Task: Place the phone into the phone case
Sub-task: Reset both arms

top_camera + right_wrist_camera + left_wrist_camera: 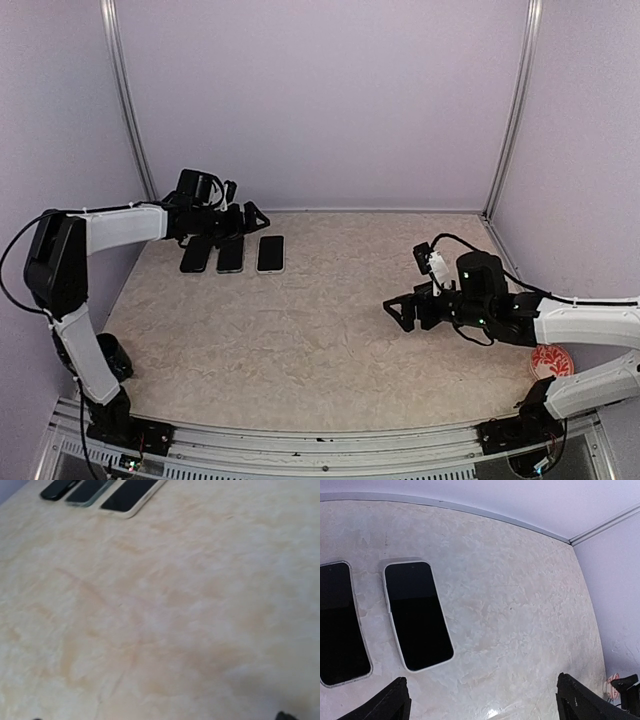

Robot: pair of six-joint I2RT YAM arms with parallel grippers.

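Three black slab phones lie side by side at the table's far left: left phone (195,253), middle phone (231,254), right phone (270,253). The middle one (340,625) has a clear translucent rim round it, which looks like the phone case (90,490); no white ring shows. The right one (417,615) has a white edge. My left gripper (243,225) hovers just behind the phones, open and empty, its fingers (395,700) wide apart. My right gripper (408,302) is open and empty over the bare middle right of the table, with only a fingertip (284,715) in its wrist view.
A round red-and-white object (552,360) lies at the table's right edge beside the right arm. Lavender walls and metal corner posts (128,100) close the table in at the back and sides. The tabletop (320,340) is pale and marbled.
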